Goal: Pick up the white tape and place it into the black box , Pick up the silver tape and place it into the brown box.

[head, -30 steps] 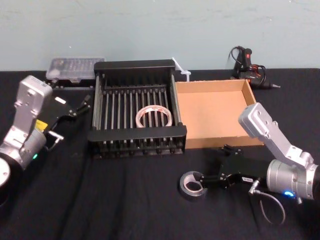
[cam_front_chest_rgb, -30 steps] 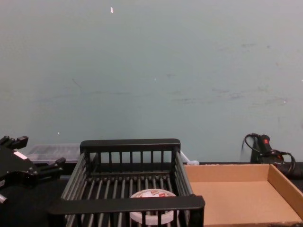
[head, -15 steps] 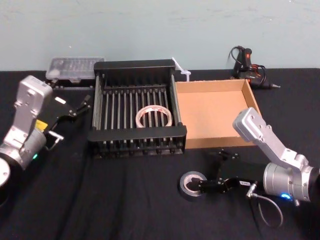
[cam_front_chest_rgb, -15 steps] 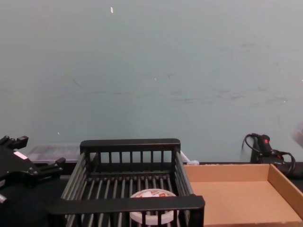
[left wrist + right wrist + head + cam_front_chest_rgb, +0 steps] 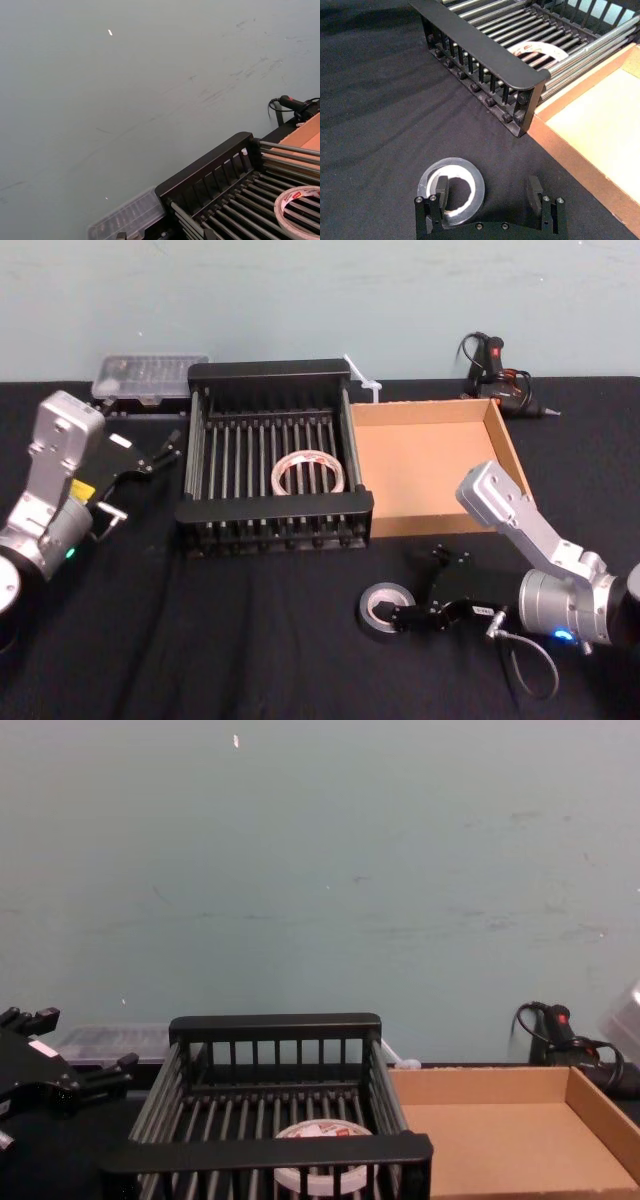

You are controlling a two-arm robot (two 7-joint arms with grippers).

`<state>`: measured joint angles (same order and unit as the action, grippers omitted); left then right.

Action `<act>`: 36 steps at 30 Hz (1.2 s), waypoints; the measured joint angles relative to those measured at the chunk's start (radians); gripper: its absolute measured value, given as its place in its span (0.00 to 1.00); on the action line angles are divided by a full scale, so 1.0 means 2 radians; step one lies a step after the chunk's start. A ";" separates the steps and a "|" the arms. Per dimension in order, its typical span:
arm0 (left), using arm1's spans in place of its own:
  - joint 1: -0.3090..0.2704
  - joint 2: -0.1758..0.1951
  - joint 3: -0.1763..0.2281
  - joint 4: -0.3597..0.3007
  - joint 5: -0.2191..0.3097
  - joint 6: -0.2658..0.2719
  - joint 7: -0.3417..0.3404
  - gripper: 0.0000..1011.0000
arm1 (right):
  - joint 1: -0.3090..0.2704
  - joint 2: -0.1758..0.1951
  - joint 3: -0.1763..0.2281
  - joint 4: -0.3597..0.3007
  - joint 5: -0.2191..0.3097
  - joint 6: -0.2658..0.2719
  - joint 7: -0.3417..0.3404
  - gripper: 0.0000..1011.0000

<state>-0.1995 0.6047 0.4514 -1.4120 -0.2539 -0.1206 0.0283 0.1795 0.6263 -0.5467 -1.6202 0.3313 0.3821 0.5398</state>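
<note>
Silver tape, 1 side between fingers

Over the last second our right arm has swung to the left, so its pale upper link now sits closer to the near corner of the cardboard tray, and a sliver of it has come in at the right edge of the chest view. The right gripper has slid slightly toward us across the worktop, ending with its fingers spread, one inside the hole of the grey tape roll and the other outside it.
</note>
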 joint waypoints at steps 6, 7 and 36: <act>0.000 0.000 0.000 0.000 0.000 0.000 0.000 0.99 | 0.003 -0.003 -0.002 0.005 -0.001 0.003 0.000 0.99; 0.000 0.000 0.000 0.000 0.000 0.000 0.000 0.99 | 0.003 -0.003 -0.003 0.006 -0.001 0.003 0.000 0.99; 0.000 0.000 0.000 0.000 0.000 0.000 0.000 0.99 | 0.003 -0.003 -0.002 0.006 -0.001 0.002 -0.001 0.67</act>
<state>-0.1995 0.6047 0.4514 -1.4120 -0.2539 -0.1206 0.0283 0.1851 0.6202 -0.5508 -1.6085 0.3294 0.3863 0.5376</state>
